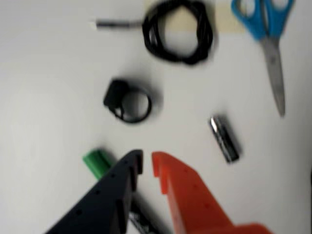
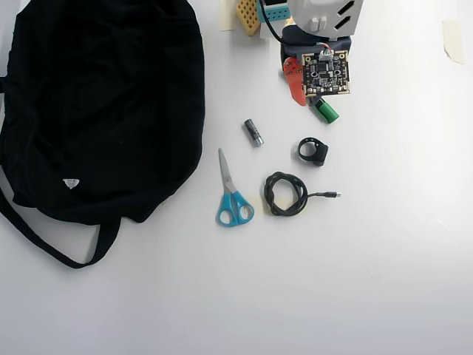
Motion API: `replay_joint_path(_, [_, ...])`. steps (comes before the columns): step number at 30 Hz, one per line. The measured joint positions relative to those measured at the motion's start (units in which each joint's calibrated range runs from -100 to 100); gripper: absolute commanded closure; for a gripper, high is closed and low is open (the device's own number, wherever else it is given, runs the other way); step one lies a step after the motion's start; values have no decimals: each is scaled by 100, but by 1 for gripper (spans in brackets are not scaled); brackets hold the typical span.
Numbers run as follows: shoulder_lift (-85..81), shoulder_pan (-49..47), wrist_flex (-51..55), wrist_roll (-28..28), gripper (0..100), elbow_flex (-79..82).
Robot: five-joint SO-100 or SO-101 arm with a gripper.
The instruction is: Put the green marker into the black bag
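- Gripper (image 1: 147, 163): entering the wrist view from the bottom edge, one finger black (image 1: 114, 195), the other orange (image 1: 187, 195). The tips are standing slightly apart with a narrow gap between them and nothing gripped in that gap. In the overhead view the arm is sitting at the top centre with a bare circuit board (image 2: 326, 73) facing up.
- Green marker (image 1: 97, 163): lying flat on the white table (image 1: 44, 97), its green cap poking out left of the black finger in the wrist view while the dark barrel is running under the fingers toward the bottom edge. In the overhead view only the green cap (image 2: 326, 112) is showing, just below the circuit board. It is lying outside the bag.
- Black bag (image 2: 103, 103): filling the upper left of the overhead view, strap (image 2: 52, 248) looping below it, small white logo (image 2: 71, 183) near its lower edge. Well apart from the marker.
- Grey-and-black cylinder (image 2: 253, 132): lying between bag and arm.
- Blue-handled scissors (image 2: 230, 194): lying below the cylinder, blades pointing up in the overhead view.
- Coiled black cable (image 2: 285, 194): lying just right of the scissors, plug end trailing right.
- Black ring-shaped part (image 2: 312, 151): resting above the cable.
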Motion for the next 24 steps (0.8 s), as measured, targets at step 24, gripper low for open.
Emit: replay_joint_path(24, [0, -184, 275, -5, 98, 0])
